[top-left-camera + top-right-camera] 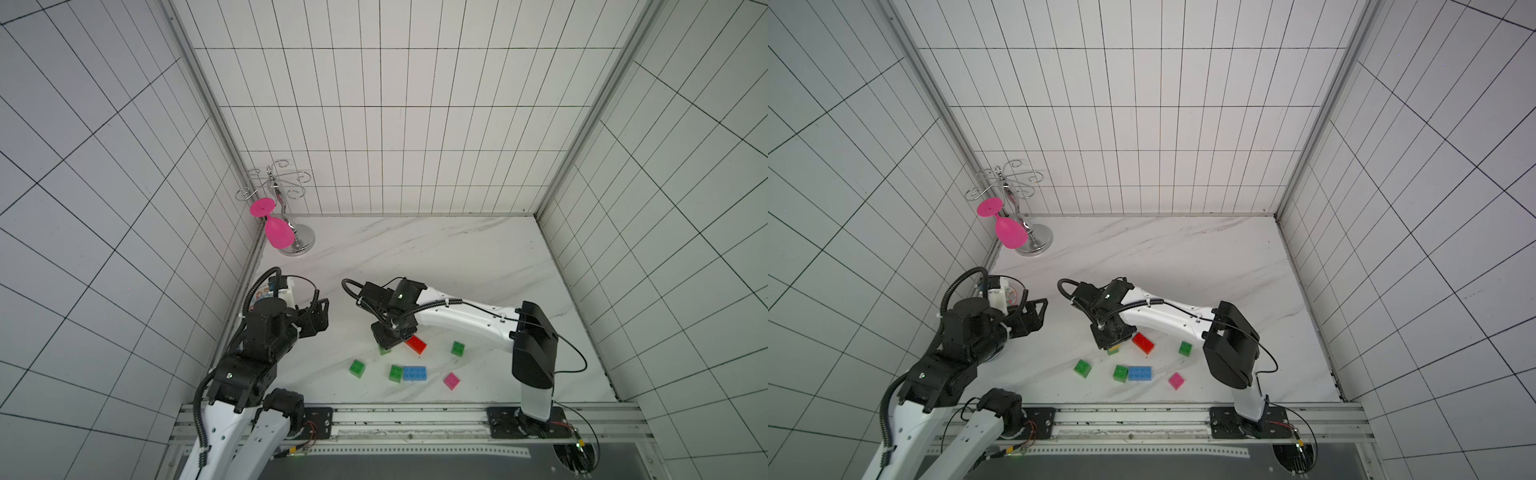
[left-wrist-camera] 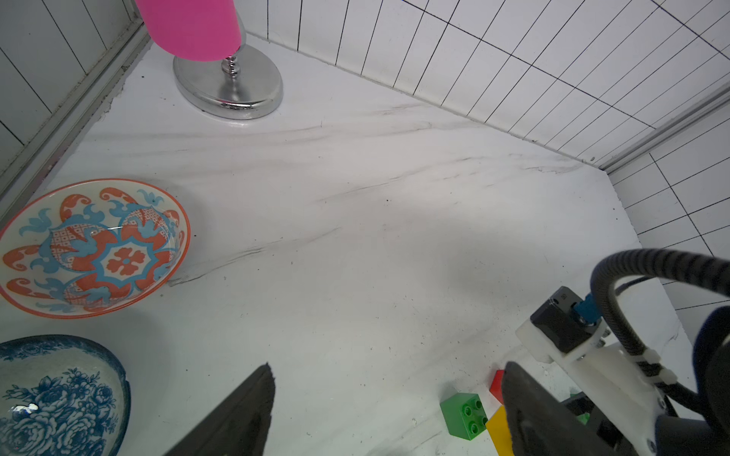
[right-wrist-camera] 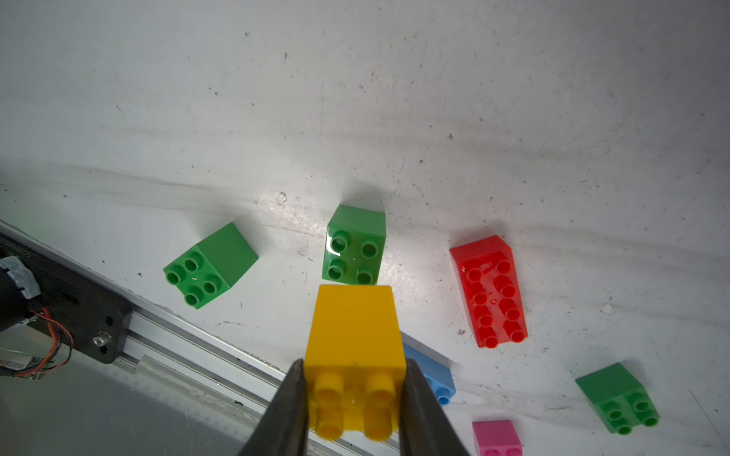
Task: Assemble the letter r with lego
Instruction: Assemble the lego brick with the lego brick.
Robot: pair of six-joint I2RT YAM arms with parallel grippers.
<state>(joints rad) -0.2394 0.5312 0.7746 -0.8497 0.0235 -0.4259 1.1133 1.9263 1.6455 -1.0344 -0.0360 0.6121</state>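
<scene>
While its base stands at the lower right in both top views, the right arm (image 1: 465, 322) stretches leftward to mid-frame, its wrist bent down toward the table (image 1: 457, 257). The right gripper (image 3: 353, 369) is clamped on the yellow brick (image 3: 355, 335), one finger on each side wall. A green cube (image 3: 354, 244) sits just beyond that brick; whether they touch is unclear. In a top view the red brick (image 1: 417, 344) lies just right of the gripper and the blue brick (image 1: 414, 373) below it. At lower left the left arm (image 1: 257, 340) is folded, and the left gripper (image 2: 389, 369) is spread wide, holding nothing.
</scene>
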